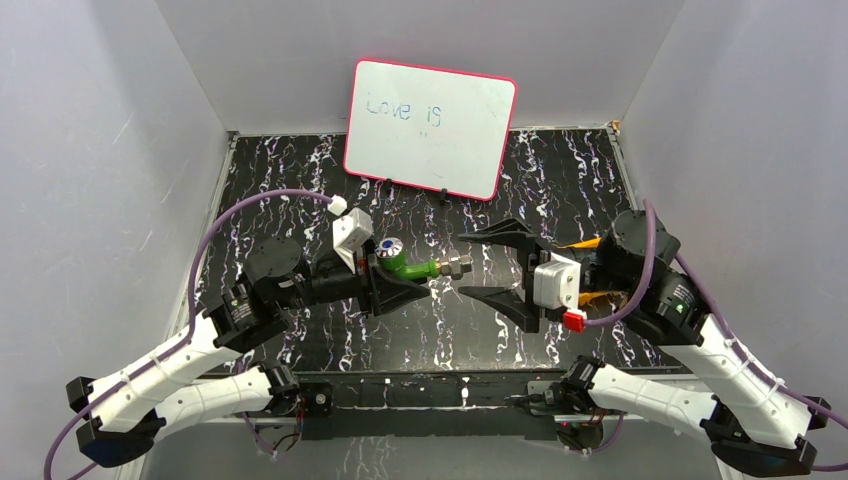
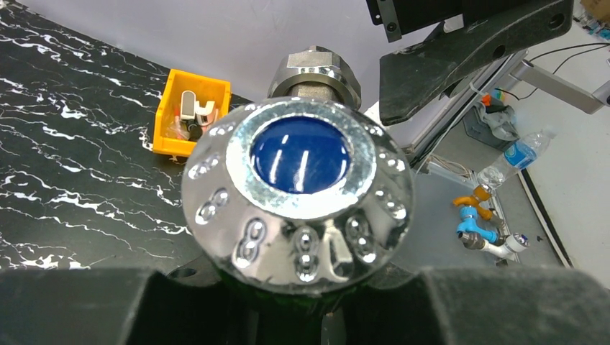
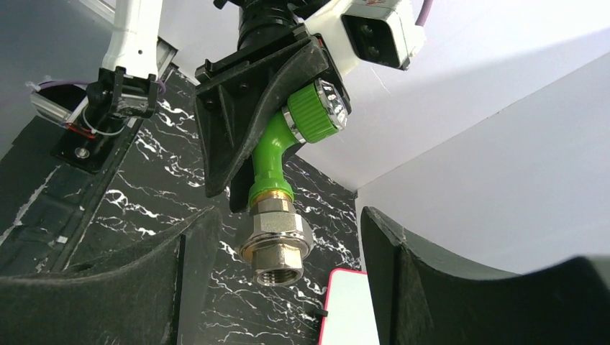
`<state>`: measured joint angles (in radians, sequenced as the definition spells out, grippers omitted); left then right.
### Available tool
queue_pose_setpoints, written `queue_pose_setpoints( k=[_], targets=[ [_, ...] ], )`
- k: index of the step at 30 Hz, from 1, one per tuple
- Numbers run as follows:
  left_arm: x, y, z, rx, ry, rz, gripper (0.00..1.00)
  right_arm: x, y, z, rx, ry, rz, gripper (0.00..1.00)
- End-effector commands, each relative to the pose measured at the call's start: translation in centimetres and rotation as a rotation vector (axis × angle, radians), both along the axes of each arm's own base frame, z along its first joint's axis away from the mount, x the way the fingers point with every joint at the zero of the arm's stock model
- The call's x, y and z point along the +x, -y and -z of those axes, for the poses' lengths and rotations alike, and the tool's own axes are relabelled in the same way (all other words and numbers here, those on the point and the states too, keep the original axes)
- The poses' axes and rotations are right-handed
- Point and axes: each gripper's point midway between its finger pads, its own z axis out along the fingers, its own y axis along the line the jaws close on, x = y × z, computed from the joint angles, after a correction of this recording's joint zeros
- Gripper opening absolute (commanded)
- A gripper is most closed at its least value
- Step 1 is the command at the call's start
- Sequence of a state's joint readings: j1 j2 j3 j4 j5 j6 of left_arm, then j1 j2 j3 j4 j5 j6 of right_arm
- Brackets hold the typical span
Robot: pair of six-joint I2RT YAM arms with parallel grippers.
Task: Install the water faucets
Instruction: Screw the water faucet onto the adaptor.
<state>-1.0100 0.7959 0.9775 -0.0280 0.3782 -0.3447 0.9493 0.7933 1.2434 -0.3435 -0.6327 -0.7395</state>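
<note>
Green plastic should make the tap [image 1: 403,266] light and stiff. Its metal fitting [image 1: 455,267] is likely the heavy end, and the chromed knob [image 2: 298,183] looks slick. The fitting's hex flats seem the surest hold. The left pincer [image 1: 392,280] clamps the green body above the middle of the worktop [image 1: 300,170], fitting pointing to 3 o'clock. The right pincer [image 1: 463,265] gapes wide around that fitting without touching it. Pale walls close in around the black marbled surface, with a whiteboard [image 1: 430,125] at 12 o'clock and an orange tray [image 2: 193,111] at 3.
</note>
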Motion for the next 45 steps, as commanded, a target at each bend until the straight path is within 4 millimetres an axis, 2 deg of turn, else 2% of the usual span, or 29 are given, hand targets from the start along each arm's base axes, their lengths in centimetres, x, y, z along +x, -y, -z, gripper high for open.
queue_pose_setpoints(
  k=[1,18,28,34,38,40,43,45],
  targets=[
    [-1.0,-0.7,-5.2,-0.141,0.068,0.024,0.00,-0.1,-0.4,0.0,0.001,0.045,-0.025,0.78],
    [-1.2,-0.9,-5.4,-0.156,0.053,0.028,0.00,1.4,-1.1,2.5,-0.053,0.078,0.020,0.71],
    [-1.2,-0.9,-5.2,-0.155,0.048,0.027,0.00,1.4,-1.2,2.1,-0.032,0.073,0.018,0.55],
    [-1.2,-0.8,-5.0,-0.150,0.045,0.030,0.00,1.4,-1.3,2.1,-0.026,0.053,0.016,0.39],
    [-1.2,-0.6,-4.8,-0.139,0.055,0.036,0.00,1.2,-1.3,1.8,-0.009,0.001,0.014,0.16],
    [-1.2,-0.6,-4.8,-0.135,0.069,0.041,0.00,1.0,-1.3,1.6,-0.003,-0.049,0.009,0.08],
    [-1.1,-0.4,-4.7,-0.122,0.096,0.048,0.00,0.9,-1.4,1.6,-0.001,-0.144,0.013,0.01],
    [-1.1,-0.3,-4.8,-0.117,0.125,0.052,0.00,0.8,-1.5,1.6,0.000,-0.206,0.016,0.00]
  ],
)
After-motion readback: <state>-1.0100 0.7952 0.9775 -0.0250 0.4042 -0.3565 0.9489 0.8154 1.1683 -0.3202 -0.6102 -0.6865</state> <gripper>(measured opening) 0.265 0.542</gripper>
